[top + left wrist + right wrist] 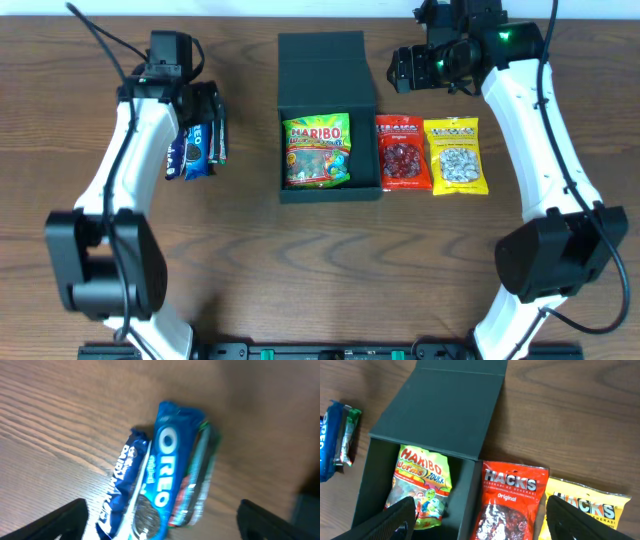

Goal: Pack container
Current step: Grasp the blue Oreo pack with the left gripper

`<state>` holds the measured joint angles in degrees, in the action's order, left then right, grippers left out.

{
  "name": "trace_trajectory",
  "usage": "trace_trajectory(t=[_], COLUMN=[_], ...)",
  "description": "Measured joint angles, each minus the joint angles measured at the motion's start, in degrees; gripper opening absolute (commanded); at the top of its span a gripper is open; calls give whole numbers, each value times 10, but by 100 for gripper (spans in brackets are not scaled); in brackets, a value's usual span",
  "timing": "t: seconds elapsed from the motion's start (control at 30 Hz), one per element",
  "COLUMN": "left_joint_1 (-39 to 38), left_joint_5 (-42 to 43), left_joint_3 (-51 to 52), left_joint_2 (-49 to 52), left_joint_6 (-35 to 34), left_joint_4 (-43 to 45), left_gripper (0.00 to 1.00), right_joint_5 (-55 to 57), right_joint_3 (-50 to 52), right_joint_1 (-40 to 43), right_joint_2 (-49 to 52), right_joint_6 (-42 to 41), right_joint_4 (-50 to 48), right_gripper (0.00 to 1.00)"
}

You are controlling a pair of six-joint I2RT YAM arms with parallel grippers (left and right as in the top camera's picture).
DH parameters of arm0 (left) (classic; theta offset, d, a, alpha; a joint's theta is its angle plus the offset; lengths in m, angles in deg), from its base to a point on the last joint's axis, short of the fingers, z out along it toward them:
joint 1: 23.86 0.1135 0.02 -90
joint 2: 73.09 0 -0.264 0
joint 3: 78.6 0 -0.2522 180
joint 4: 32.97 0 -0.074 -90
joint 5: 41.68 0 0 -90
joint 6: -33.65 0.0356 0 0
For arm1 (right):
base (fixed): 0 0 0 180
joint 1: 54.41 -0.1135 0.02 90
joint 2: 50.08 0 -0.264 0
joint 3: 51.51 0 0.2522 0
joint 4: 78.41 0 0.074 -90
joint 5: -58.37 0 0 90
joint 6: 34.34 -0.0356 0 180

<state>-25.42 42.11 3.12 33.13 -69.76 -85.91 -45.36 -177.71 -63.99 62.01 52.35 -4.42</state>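
Overhead — one container (320,65), one Haribo packet (317,152)

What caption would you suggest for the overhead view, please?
Open container holds a Haribo bag; red Hacks packet and yellow Hacks packet lie beside it; left gripper above the Oreo pack.

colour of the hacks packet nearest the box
Red. The Hacks packet shows best in the right wrist view.

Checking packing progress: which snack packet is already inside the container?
The Haribo packet lies inside the container; the red Hacks packet, yellow Hacks packet and Oreo pack all lie on the table outside it.
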Motion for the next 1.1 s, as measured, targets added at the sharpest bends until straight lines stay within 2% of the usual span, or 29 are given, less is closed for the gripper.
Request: trace_trajectory(t=[0.17, 0.33, 0.47, 0.8, 1.03, 1.1], left_joint_1=[8, 15, 21, 21, 21, 21], left_joint_5=[-2, 3, 38, 58, 59, 58], left_joint_3=[8, 8, 8, 8, 8, 8], left_joint_2=[47, 64, 91, 136, 144, 144], left_joint_6=[40, 68, 90, 104, 106, 106], left_joint_4=[4, 21, 24, 33, 37, 37], left_gripper=[66, 65, 62, 59, 35, 32], right_joint_5=[0, 0, 0, 0, 0, 0], right_joint_3=[0, 0, 0, 0, 0, 0], right_joint_1=[0, 0, 0, 0, 0, 0], right_joint_2=[0, 0, 0, 0, 0, 0], right_joint_6=[0, 0, 0, 0, 0, 0], right_joint_4=[0, 0, -3, -9, -14, -16], right_gripper=[81, 81, 81, 81, 81, 81])
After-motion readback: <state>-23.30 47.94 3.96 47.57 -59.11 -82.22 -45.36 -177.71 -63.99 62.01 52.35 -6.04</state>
